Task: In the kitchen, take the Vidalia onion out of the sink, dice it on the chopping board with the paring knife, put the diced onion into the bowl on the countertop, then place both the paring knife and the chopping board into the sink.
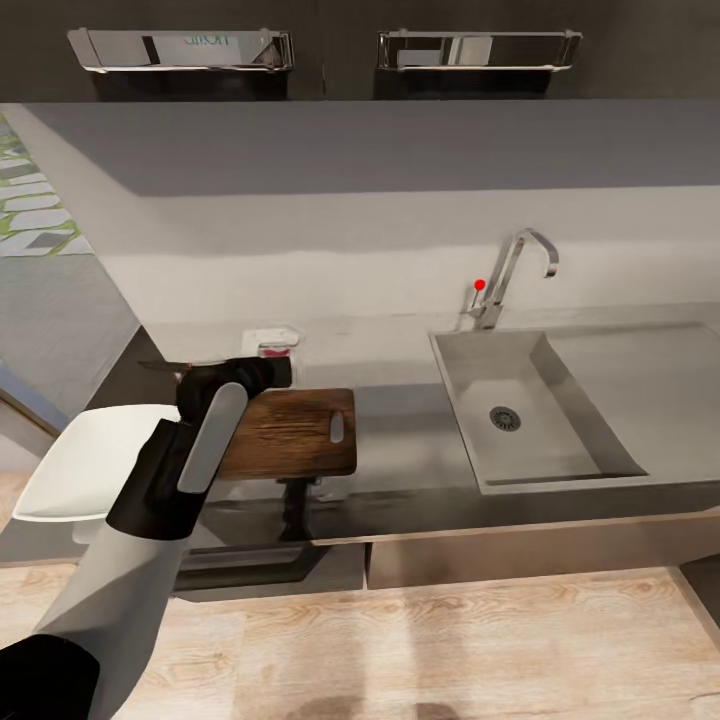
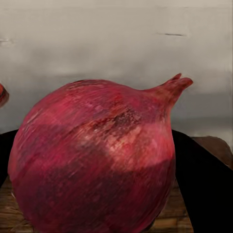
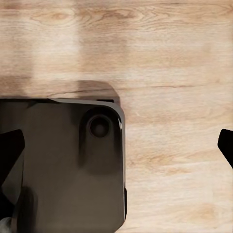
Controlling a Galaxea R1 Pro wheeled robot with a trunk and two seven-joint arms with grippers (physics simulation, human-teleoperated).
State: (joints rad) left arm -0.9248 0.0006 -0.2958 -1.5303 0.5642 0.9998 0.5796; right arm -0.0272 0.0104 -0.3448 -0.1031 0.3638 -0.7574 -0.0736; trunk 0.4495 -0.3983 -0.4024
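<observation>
Left wrist view puts the onion (image 2: 94, 158) right up against the lens, a dark red bulb with its stem tip pointing off to one side, flanked by the black fingers (image 2: 201, 184) of the left gripper and sitting low over brown wood grain; the jaws appear pinched on it, though the contact points themselves are hidden behind the bulb. From the head view the left gripper (image 1: 235, 378) is at the far left corner of the chopping board (image 1: 295, 432), so the step in hand looks like setting the onion down there. Doing it well probably means lowering until the bulb rests on the wood, away from the edge, before letting go, since a round onion could roll. A thin dark blade-like shape (image 1: 160, 366) just left of the gripper may be the paring knife, too small to be sure. The sink (image 1: 580, 480) lies well apart, to the right. Right wrist view shows the right gripper's fingertips (image 3: 9, 148) spread wide over wood flooring and a dark base part
</observation>
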